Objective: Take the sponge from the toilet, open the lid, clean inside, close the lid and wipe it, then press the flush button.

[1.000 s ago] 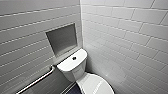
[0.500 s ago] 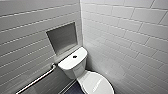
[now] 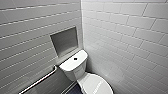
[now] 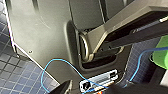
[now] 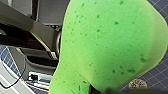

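I see white-tiled corner, niche (image 3: 64,41) in left wall, blue tile floor (image 4: 17,77). Ahead, toilet (image 3: 86,76) lid down, flush button (image 3: 75,59) on tank top. My right pincer (image 5: 94,89) clamped on sponge (image 5: 107,45) over floor; left pincer: can't tell.

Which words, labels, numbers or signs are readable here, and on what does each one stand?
No text can be read.
toilet lid: a grey mark, too blurred to read.
white plate on the robot: dark marks, too blurred to read.
sponge: no text.
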